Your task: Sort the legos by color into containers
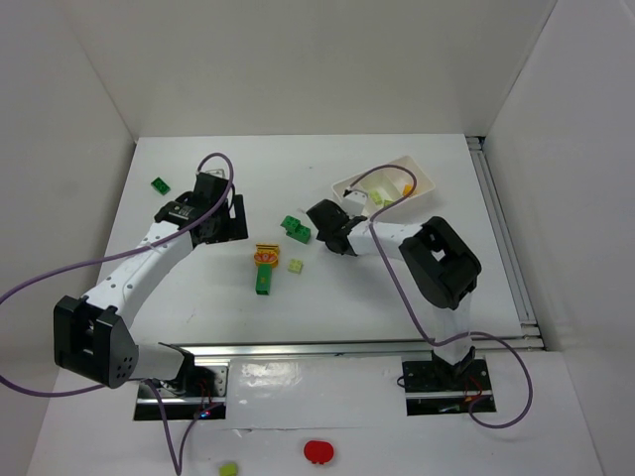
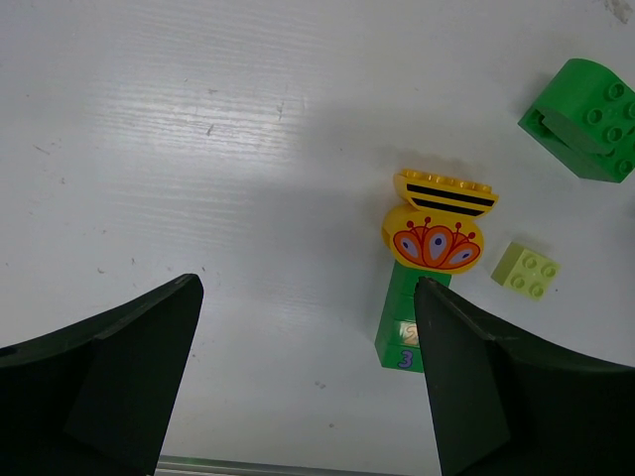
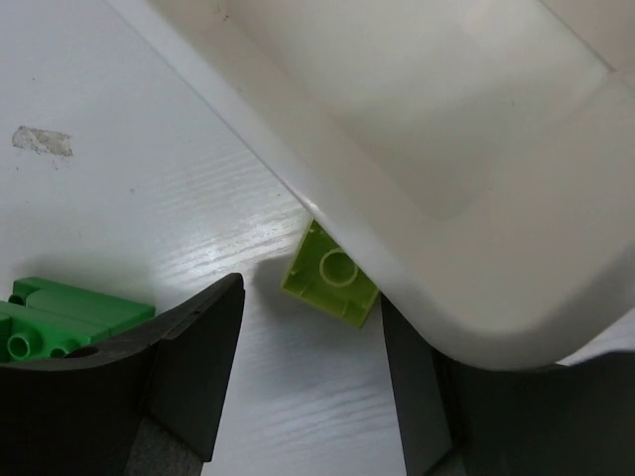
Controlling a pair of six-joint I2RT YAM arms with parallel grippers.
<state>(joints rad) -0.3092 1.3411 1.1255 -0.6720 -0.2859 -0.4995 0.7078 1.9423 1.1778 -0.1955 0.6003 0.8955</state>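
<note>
The white tray [image 1: 422, 178] stands at the back right with two lime bricks [image 1: 382, 196] and an orange brick [image 1: 406, 188] in it. My right gripper [image 1: 327, 218] is open at the tray's left corner. In the right wrist view its fingers [image 3: 198, 337] flank an upturned lime brick [image 3: 330, 275] lying against the tray's outer wall [image 3: 446, 149], not touching it. My left gripper [image 1: 220, 220] is open and empty [image 2: 308, 297] above bare table. A yellow-red piece [image 2: 437, 223] tops a dark green stack [image 2: 405, 332], with a small lime brick [image 2: 526, 270] beside it.
A dark green brick [image 1: 296, 228] lies just left of the right gripper and also shows in the right wrist view [image 3: 60, 317] and the left wrist view [image 2: 585, 119]. Another dark green brick [image 1: 159, 184] lies far left. White walls enclose the table.
</note>
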